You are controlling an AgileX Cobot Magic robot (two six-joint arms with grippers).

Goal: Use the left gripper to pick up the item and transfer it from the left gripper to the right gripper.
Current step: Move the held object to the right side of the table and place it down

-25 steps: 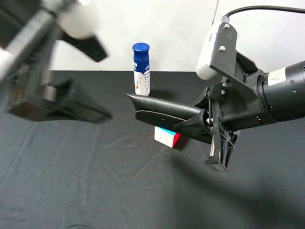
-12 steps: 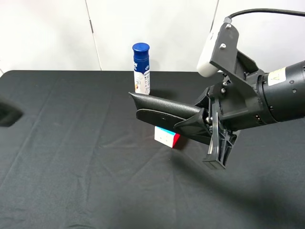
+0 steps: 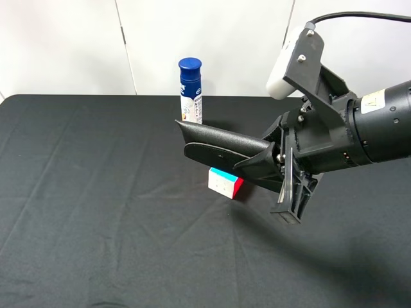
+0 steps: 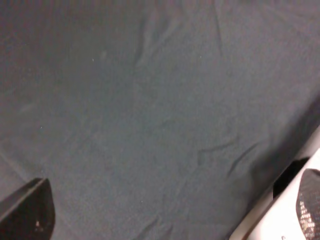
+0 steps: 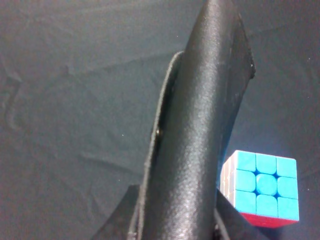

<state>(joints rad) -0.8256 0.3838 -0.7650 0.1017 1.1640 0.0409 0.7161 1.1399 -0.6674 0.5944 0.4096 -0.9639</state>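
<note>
We see the right gripper [image 3: 273,160] clamped tight on one end of the long black pouch [image 3: 218,144], holding it in the air above the counter [image 3: 96,192], roughly level, with its free end reaching toward the blue-capped bottle [image 3: 191,93]. The puzzle cube [image 3: 225,184] sits on the counter just beneath the pouch, apart from it. In the left wrist view we find the left gripper [image 4: 168,205] spread wide above the dark counter and empty.

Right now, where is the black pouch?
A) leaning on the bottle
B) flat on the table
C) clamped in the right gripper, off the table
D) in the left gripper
C: the right gripper is shut on the pouch, holding it in the air near the cube.
</note>
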